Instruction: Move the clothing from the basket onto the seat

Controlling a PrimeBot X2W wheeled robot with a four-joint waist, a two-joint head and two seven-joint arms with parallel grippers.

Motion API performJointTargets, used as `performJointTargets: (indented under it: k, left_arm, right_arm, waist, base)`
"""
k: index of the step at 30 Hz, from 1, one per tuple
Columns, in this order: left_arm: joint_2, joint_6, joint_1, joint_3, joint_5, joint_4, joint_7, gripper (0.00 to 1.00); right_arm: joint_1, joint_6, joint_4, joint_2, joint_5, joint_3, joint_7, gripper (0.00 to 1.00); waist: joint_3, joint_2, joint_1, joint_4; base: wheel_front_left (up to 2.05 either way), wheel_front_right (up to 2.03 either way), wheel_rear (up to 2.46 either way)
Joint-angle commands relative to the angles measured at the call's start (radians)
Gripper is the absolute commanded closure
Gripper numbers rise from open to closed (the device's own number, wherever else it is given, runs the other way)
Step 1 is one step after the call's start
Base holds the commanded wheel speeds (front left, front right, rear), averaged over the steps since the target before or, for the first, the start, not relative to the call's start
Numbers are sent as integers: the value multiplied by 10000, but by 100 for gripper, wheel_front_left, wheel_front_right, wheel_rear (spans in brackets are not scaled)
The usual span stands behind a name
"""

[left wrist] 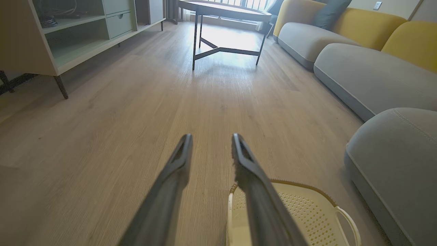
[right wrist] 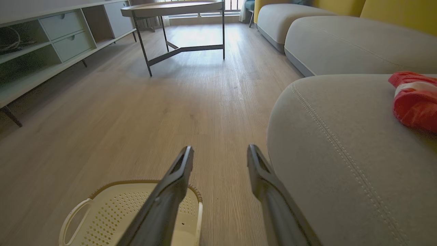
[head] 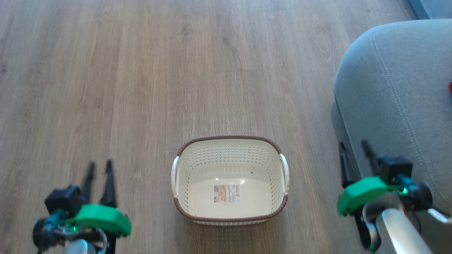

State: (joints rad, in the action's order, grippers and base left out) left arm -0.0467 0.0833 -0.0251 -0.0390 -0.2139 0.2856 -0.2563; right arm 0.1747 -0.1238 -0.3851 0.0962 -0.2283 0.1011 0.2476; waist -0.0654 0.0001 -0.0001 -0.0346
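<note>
- The wooden floor [head: 141,88] spreads under everything, its pale brown planks running away from me.
- The seat [head: 395,88], a big grey cushion with a rounded edge and pale stitched seams, stands on the floor at my right.
- In my left wrist view, more grey sofa cushions [left wrist: 368,75] with yellow backs line up beyond the seat.
- A low pale cabinet [left wrist: 68,34] with open shelves and drawers stands along the far left of the room.
- A round table [left wrist: 222,10] on thin dark legs stands further down the room, between the cabinet and the sofa cushions.
- The basket [head: 226,137], cream with perforated sides, a brown rim and two white handles, sits upright on the floor between my two arms, near the seat but apart from it.
- Its bare bottom shows a label [head: 227,193].
- The clothing [right wrist: 414,102], red with a white stripe, lies bunched on top of the seat, well away from the basket and towards the seat's far right.
- My left claw [head: 100,163] hangs over the floor to the left of the basket, its fingers moderately apart with nothing between them.
- My right claw [head: 352,144] hangs at the seat's front edge, to the right of the basket, its fingers also apart and gripping nothing.
</note>
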Motion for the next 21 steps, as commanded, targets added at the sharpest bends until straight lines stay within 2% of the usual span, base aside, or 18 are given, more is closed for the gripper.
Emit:
performJointTargets:
  k: [1,4,21]
  left_arm:
    - [2,-1,0,-2,-9,38,6,100]
    - [13,1,154,-18,-85,441,48,100]
    - [6,66,27,-112,-1986,321,545,100]
  right_arm:
    - [-7,0,-27,-3,-9,2,-2,100]
    - [-203,0,-381,-13,-91,18,-35,100]
    - [-268,-10,-136,-73,-1969,-281,-527,100]
  waist:
    - [0,-1,1,0]
    - [3,-1,1,3]
    - [88,-1,1,50]
  base:
    - [0,0,0]
    - [0,0,0]
    - [0,0,0]
